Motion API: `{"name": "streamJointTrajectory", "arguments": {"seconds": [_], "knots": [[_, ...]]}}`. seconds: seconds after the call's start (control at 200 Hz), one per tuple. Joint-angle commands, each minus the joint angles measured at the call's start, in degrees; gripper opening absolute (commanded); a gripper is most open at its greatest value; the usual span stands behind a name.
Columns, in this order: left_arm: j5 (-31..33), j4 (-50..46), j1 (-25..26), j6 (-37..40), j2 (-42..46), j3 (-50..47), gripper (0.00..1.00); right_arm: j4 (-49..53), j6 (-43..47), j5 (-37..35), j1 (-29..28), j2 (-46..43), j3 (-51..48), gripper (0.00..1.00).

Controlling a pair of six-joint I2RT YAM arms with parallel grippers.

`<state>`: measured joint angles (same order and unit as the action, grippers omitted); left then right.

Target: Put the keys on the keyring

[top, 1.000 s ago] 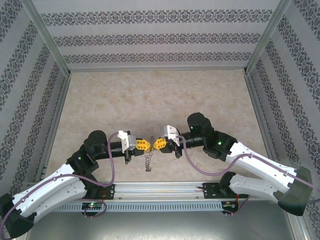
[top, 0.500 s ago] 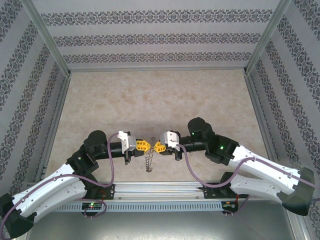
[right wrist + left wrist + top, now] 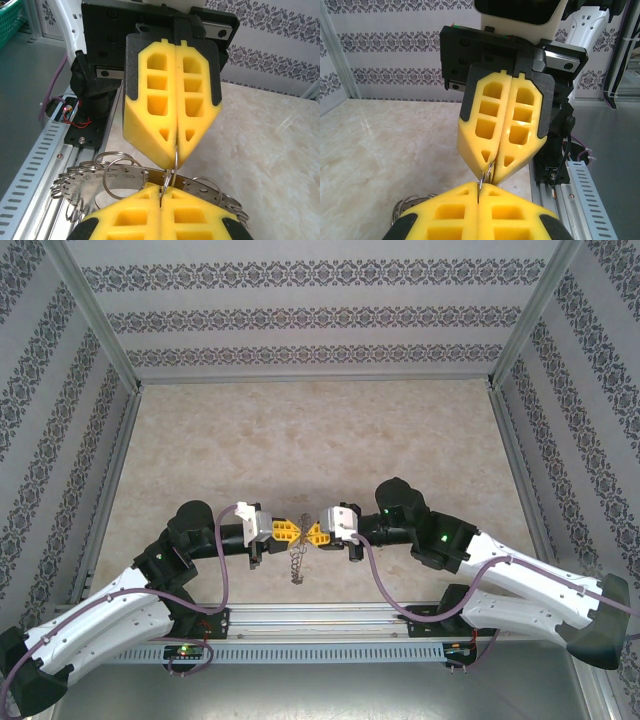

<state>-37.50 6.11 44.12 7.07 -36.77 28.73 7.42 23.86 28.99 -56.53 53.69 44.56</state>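
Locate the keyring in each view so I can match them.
Top external: keyring just below the left pincer and right pincer tips.
Left wrist: keyring peeks out bottom left.
Right wrist: keyring spans the bottom edge.
Shared landmark: both yellow pincers meeting tip to tip.

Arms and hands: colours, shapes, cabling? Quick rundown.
Left arm and right arm: white lower shells, black joints, green status lights, a purple cable looping to each wrist. Left hand and right hand: yellow wedge fingers with cut-out pockets, white-and-black mounts.
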Motion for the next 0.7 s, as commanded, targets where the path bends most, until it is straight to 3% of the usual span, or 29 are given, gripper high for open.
{"name": "streamJointTrajectory", "arguments": {"seconds": [0.0,0.694], "knots": [[0.75,3.56,-0.26,-0.14,-0.27,1.68,0.0,-3.78,1.18,2.34,-1.5,-0.87,0.21,0.0],[0.88,3.71,-0.26,-0.15,-0.23,1.14,0.0,-5.23,0.06,0.58,-1.43,-1.57,0.54,0.0]]}}
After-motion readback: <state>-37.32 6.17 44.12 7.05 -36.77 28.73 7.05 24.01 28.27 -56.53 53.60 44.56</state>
